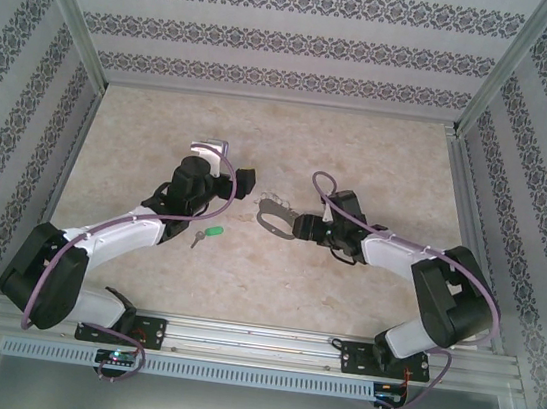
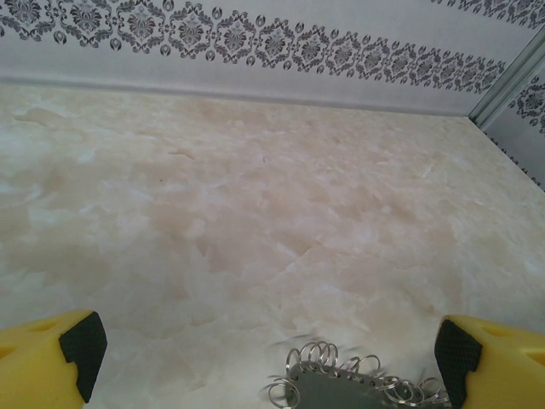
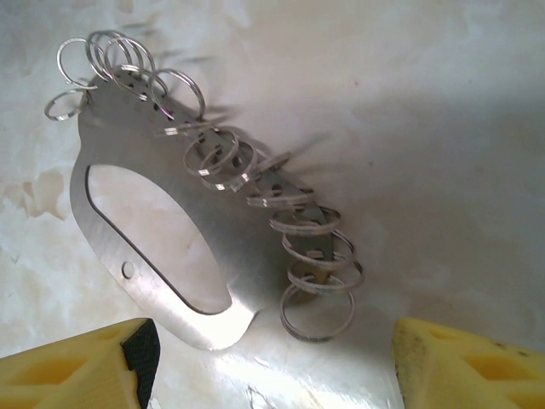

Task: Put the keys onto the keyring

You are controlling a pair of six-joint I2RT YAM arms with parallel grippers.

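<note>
The keyring (image 3: 162, 247) is a flat grey metal plate with an oblong cut-out and several small split rings (image 3: 317, 308) along one edge. It lies flat on the table (image 1: 274, 213). My right gripper (image 3: 272, 366) stands open just over the plate's near end, its yellow fingers (image 3: 85, 371) to either side and touching nothing. My left gripper (image 2: 268, 354) is wide open, high above the table and off to the side of the keyring. The key (image 1: 208, 233), green-headed, lies on the table near the left arm, apart from both grippers (image 1: 248, 186) (image 1: 298, 226).
The marbled tabletop (image 1: 362, 146) is boxed in by patterned walls (image 1: 275, 38) at the back and both sides. An aluminium rail (image 1: 256, 338) with the arm bases runs along the near edge.
</note>
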